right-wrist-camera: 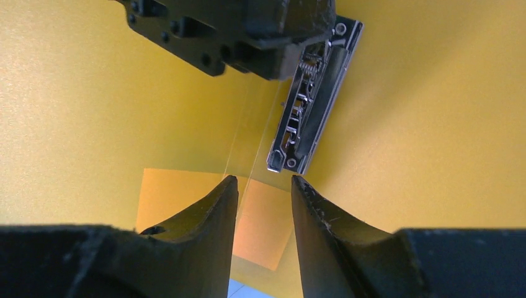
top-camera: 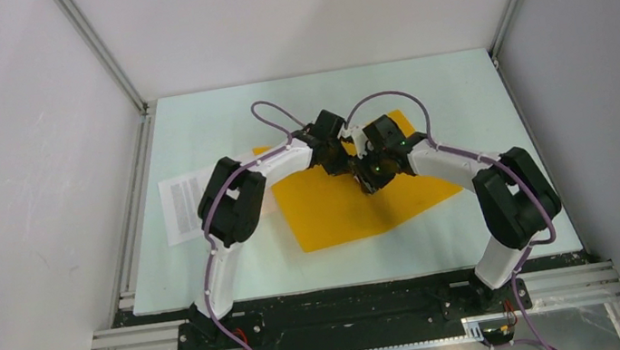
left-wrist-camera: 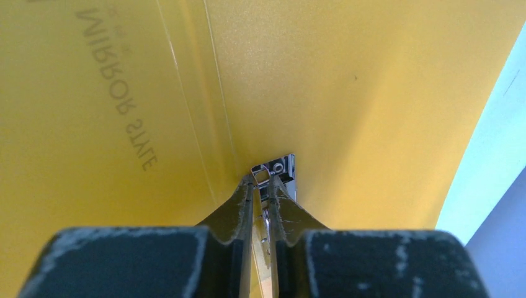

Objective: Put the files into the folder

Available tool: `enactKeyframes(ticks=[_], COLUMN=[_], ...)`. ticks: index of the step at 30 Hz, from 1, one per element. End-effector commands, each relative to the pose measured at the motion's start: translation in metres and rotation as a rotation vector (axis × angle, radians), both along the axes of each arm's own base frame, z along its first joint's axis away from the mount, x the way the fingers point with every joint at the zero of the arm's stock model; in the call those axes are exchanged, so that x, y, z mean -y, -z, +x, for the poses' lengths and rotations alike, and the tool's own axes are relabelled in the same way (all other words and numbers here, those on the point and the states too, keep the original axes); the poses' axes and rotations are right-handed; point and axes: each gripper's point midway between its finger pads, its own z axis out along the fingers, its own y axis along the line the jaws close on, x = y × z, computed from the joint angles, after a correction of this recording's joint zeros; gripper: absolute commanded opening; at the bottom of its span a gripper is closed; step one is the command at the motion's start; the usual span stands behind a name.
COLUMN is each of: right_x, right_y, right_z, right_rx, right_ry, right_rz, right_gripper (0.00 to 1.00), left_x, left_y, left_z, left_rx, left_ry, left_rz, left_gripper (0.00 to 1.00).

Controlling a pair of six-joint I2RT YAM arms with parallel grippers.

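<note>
The files (top-camera: 181, 207) are lying flat on the pale surface (top-camera: 422, 86) at the 9 o'clock side, outside the folder (top-camera: 339, 212). The left arm's elbow is covering their right edge, so I cannot tell whether they are touching the folder. The folder is lying open near the middle of the surface, a little turned, with its yellow inside facing up.

The left arm is reaching from 7 o'clock over the folder's upper part. In the left wrist view, the left hand (left-wrist-camera: 261, 181) is standing right at the metal clip (left-wrist-camera: 282, 166), with its fingers almost together. Only a thin slit is showing between them, and a narrow shiny part of the clip is sitting in this slit. Whether the fingers are really pressing on it, I cannot tell.

The right arm is coming in from 4 o'clock and meeting the left one above the folder. The right hand (right-wrist-camera: 263, 181) is hanging above the yellow sheet at the near end of the clip, with its fingers (right-wrist-camera: 218, 205) clearly apart and holding nothing.
</note>
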Motion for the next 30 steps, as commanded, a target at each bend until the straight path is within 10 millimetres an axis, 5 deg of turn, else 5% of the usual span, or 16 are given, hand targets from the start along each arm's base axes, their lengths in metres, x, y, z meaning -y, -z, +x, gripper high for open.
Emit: enactKeyframes(ticks=[1, 12, 30], right_x=[-0.017, -0.023, -0.021], right_y=[-0.024, -0.007, 0.025], right_z=[0.023, 0.022, 0.001], right_rx=[0.151, 0.158, 0.063], right_ry=[-0.060, -0.143, -0.155], right_rz=[0.005, -0.037, -0.144], right_gripper=[0.40, 0.21, 0.16], left_x=[-0.005, -0.004, -0.005], left_y=[0.016, 0.017, 0.017], left_z=[-0.005, -0.005, -0.006], left_rx=[-0.041, -0.051, -0.050], left_ry=[-0.015, -0.028, -0.029], left_rz=[0.037, 0.023, 0.021], left_gripper=[0.03, 0.02, 0.03])
